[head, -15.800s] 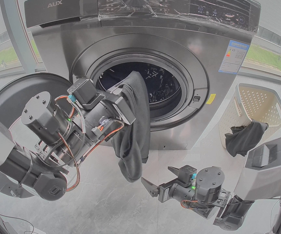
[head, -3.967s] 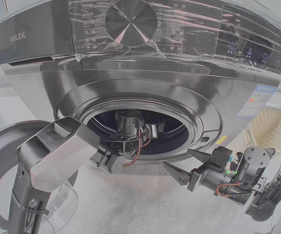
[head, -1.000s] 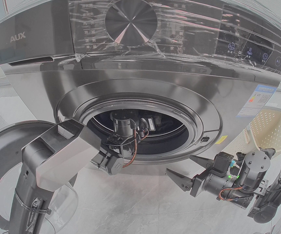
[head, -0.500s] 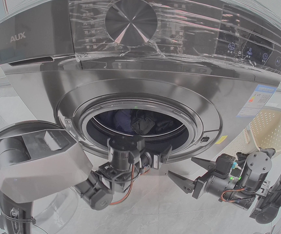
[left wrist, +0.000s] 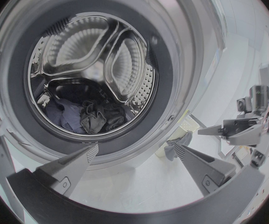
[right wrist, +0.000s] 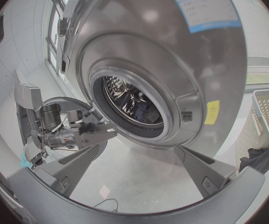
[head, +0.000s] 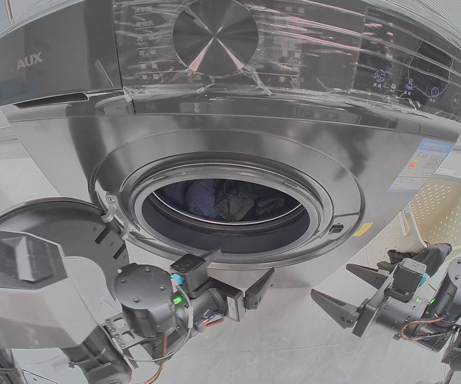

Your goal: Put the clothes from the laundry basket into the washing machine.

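The washing machine (head: 230, 129) stands with its round opening uncovered. Dark clothes (head: 225, 201) lie at the bottom of the drum, clothes (left wrist: 88, 115) bunched in a small heap. My left gripper (head: 244, 262) hangs open and empty just below and in front of the opening; its own view shows this gripper (left wrist: 135, 147) facing the drum. My right gripper (head: 330, 280) is open and empty, low at the right, facing the machine front (right wrist: 134, 148). The cream laundry basket (head: 449, 209) stands to the right with a dark garment (head: 427, 252) draped over its rim.
The machine's door (head: 54, 236) is swung open at the left, close behind my left arm. Pale tiled floor (head: 284, 337) lies in front of the machine. A small cable (right wrist: 108, 201) lies on the floor.
My left arm has pulled back out of the drum and dropped below the opening, gripper open; the garment stays inside. My right gripper has shifted right and up.
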You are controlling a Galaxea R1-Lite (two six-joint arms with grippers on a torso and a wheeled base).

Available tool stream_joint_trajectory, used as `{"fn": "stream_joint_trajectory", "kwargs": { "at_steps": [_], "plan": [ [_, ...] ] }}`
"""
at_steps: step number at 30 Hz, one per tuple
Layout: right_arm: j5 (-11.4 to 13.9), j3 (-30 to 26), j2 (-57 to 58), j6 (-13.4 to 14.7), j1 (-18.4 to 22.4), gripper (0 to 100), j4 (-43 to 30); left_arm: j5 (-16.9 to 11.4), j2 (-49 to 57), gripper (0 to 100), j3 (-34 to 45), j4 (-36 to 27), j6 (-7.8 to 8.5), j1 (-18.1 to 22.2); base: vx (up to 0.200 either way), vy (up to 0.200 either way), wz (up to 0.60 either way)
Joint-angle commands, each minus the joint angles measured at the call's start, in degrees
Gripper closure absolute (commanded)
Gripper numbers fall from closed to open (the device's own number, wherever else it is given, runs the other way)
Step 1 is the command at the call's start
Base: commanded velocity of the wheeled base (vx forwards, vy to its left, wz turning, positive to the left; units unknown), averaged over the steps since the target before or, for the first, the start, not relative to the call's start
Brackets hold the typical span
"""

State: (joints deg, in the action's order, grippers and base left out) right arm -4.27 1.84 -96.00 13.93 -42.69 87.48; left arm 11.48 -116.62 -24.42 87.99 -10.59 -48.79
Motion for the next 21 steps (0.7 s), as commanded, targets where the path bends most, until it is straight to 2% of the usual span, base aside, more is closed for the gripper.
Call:
{"fn": "stream_joint_trajectory", "kwargs": {
  "at_steps": [1,4,5,7,9,10,12,13,16,18,21],
  "plan": [
    [-3.3,-1.8,10.7,-0.5,1.0,0,-2.6,0.6,16.4,0,10.9,1.0,-2.85,-1.1,0.000,0.000,0.00],
    [-5.3,-1.8,13.1,-1.1,1.5,0,-4.7,0.6,20.7,0,14.9,0.9,-2.59,-0.5,0.000,0.000,0.00],
    [-5.3,-1.8,13.1,-1.1,1.5,0,-4.7,0.6,20.7,0,14.9,0.9,-2.59,-0.5,0.000,0.000,0.00],
    [-5.2,-1.8,18.5,-3.4,5.5,0,-7.8,0.9,24.7,0,19.5,1.0,-2.06,1.2,0.000,0.000,0.00],
    [-5.0,-1.8,20.9,-4.4,6.9,0,-9.8,0.9,26.2,0,21.2,1.0,-1.89,2.1,0.000,0.000,0.00],
    [-4.7,-1.8,24.0,-5.6,8.2,0,-13.8,0.7,28.6,0,23.5,0.9,-1.27,4.0,0.000,0.000,0.00],
    [-5.0,-1.8,28.0,-5.8,8.5,0,-19.5,0.7,30.7,0,24.4,-0.3,0.22,6.6,0.000,0.000,0.00],
    [-5.0,-1.8,30.0,-5.6,8.8,0,-22.4,0.7,31.6,0,24.4,-1.5,1.10,7.8,-0.200,0.000,0.00],
    [-5.0,-1.8,33.3,-5.3,10.8,0,-27.2,-0.1,34.9,0,24.4,-2.8,1.63,10.0,-0.200,0.000,0.00],
    [-4.8,-1.8,37.2,-5.6,13.6,0,-31.1,-0.8,39.3,0,24.4,-4.7,2.68,10.6,-0.200,0.000,0.00],
    [-4.8,-1.8,43.9,-6.3,15.4,0,-36.0,-0.4,45.3,0,24.4,-10.3,3.47,12.1,-0.200,0.000,0.00]
  ]
}}
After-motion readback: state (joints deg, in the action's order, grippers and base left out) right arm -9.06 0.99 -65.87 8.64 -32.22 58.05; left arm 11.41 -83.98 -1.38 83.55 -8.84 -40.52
